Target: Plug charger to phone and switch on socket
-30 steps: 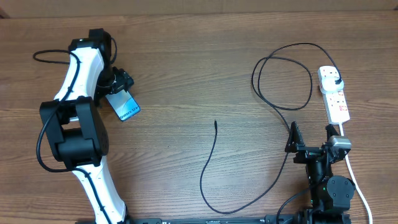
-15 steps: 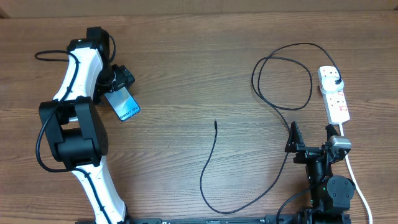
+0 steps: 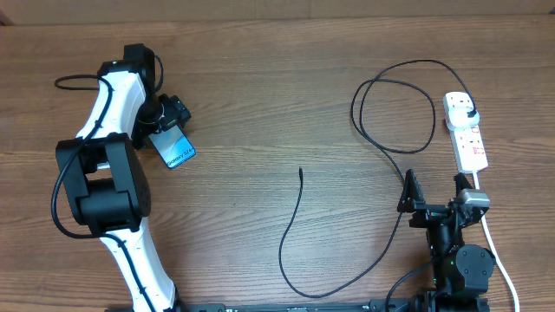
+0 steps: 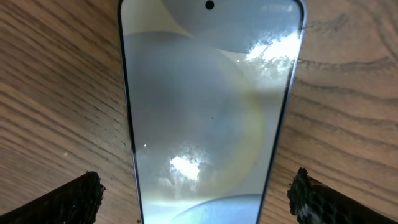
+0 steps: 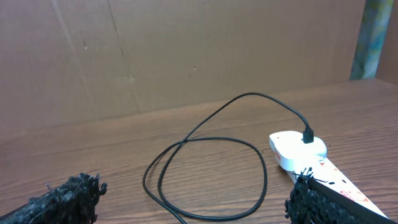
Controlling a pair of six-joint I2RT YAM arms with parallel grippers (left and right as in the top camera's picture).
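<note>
Wooden table [image 3: 260, 95], seen from overhead. Left arm [image 3: 108, 113] reaches to the far left; right arm [image 3: 460, 260] sits low at the near right. The charger [image 3: 280, 247] runs from its plug, seated in the far end of the socket [image 3: 468, 139] at the right edge, through a loop and a long curve to a loose connector tip [image 3: 300, 172] mid-table. Phone [image 4: 208, 112] lies flat, screen up, at left - left gripper [image 4: 199, 193] above it, jaws wide, fingers clear of both edges. Right gripper [image 5: 193, 199] spread wide - holding nothing, just beside the socket.
</note>
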